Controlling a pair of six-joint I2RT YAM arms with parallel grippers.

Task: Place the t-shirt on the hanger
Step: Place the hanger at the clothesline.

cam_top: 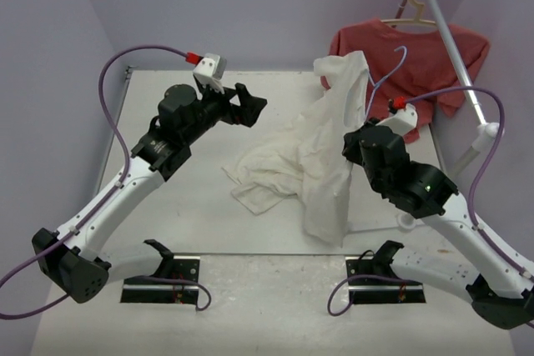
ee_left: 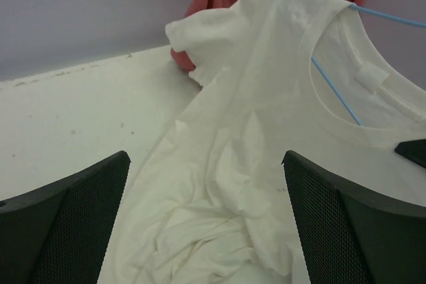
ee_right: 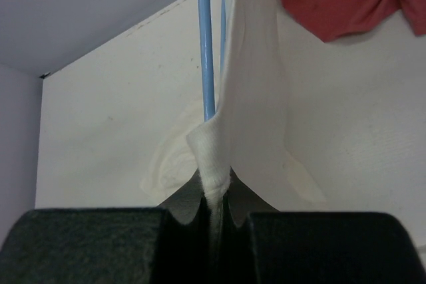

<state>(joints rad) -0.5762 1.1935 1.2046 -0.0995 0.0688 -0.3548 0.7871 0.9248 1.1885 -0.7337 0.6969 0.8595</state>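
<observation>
Progress roughly midway, by look of it: cream-white short-sleeved cloth t-shirt (cam_top: pixel 321 156) raised toward far right corner of worktop (cam_top: pixel 183 206) over thin light-blue wire hanger (cam_top: pixel 390 70), wire showing through neck opening; lower cloth pooled mid-worktop. Right claw (ee_right: pixel 214 197) pinched tight on fold of t-shirt, wire just beside. Left claw (cam_top: pixel 249 107) spread wide, empty, facing cloth. Left to do: seat both shoulders. Hidden: hanger's triangle under cloth; whether right claw also clamps wire, cannot tell.
</observation>
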